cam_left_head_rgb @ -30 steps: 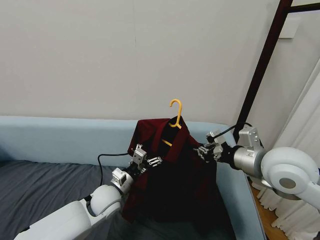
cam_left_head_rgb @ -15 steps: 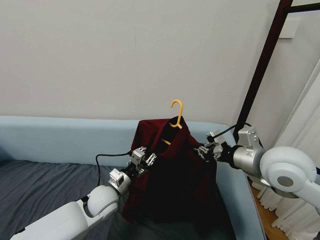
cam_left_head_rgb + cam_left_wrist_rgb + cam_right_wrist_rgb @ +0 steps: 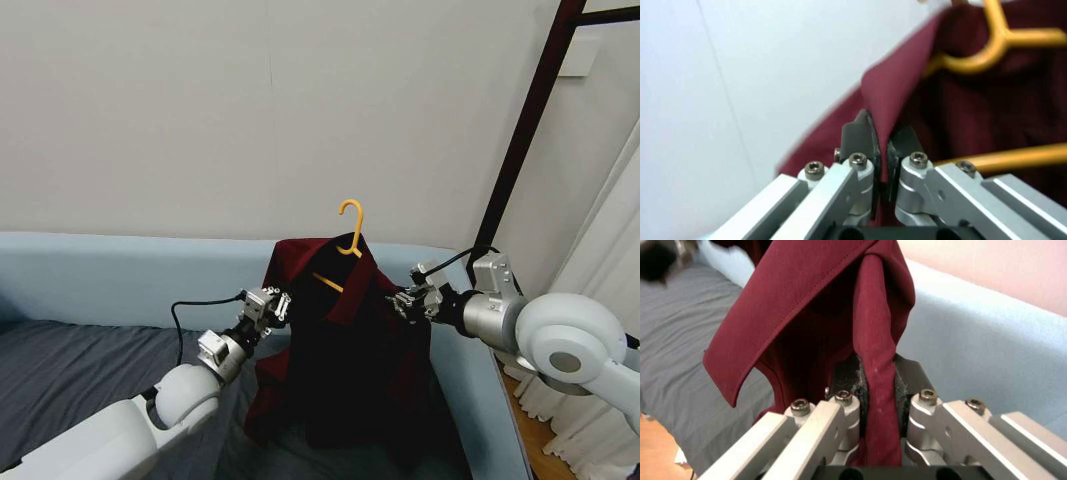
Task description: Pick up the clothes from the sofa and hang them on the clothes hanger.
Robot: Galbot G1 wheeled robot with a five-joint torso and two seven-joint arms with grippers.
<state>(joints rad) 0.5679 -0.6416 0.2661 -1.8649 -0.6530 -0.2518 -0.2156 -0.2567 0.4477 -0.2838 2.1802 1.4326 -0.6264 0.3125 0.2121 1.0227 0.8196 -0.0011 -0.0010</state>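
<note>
A dark red shirt hangs on a yellow hanger, held in the air above the right end of a pale blue sofa. The hanger's hook stands above the collar, against a white wall. The shirt's lower part falls toward the sofa seat; whether it rests there cannot be told.

The left gripper is clamped on the shirt's left shoulder edge, its arm reaching up from the lower left. In the left wrist view, the left gripper pinches the cloth edge between two dark pads, with the shirt spread beyond and the hanger showing yellow inside it, the wall to one side.

The right gripper is clamped on the shirt's right edge, at about the same height as the left. In the right wrist view, a fold of the shirt runs down between the fingers of the right gripper, which are closed on it; behind lie the sofa and its grey cover.

The grey cover spreads over the seat to the left. A dark post slants up at the right, and a white curtain hangs beside it.
</note>
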